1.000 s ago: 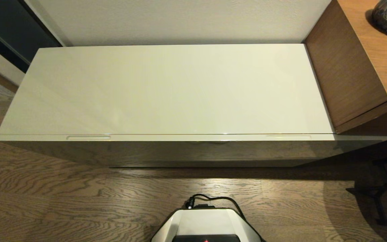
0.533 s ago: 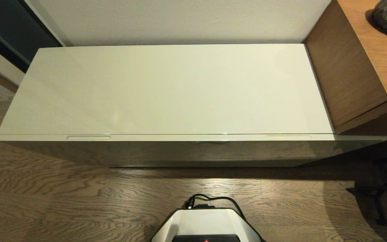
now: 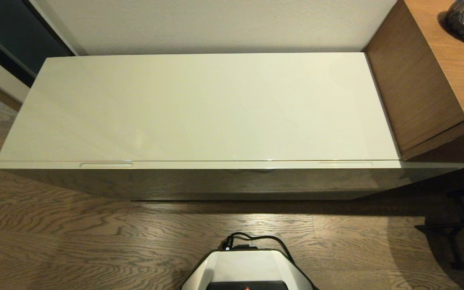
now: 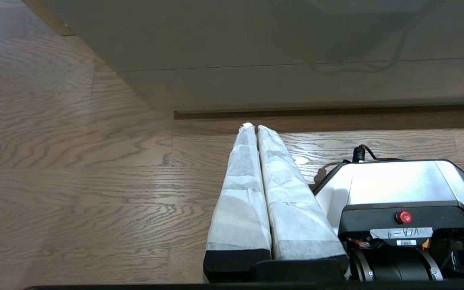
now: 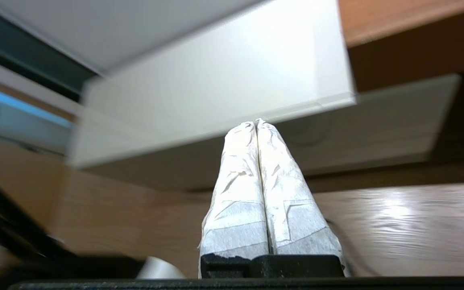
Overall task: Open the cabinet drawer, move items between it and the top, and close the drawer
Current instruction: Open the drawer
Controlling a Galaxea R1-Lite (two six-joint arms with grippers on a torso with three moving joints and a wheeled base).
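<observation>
Cream-white and glossy, the top (image 3: 208, 108) lies bare, and the drawer (image 3: 232, 164) beneath it sits closed, its long axis running left to right across your view. Two slim notches mark its upper edge, one towards the left (image 3: 106, 164), one towards the right (image 3: 345, 164). No garment is visible; it is likely inside. Your left end effector (image 4: 252, 127) hangs low over the floor (image 4: 75, 169) with its fingers pressed together, pointing at the cabinet's base. Your right end effector (image 5: 255, 123), also closed, faces the cabinet's right front corner, so the right notch probably suits that arm better. You will need the fingers parted before hooking it.
</observation>
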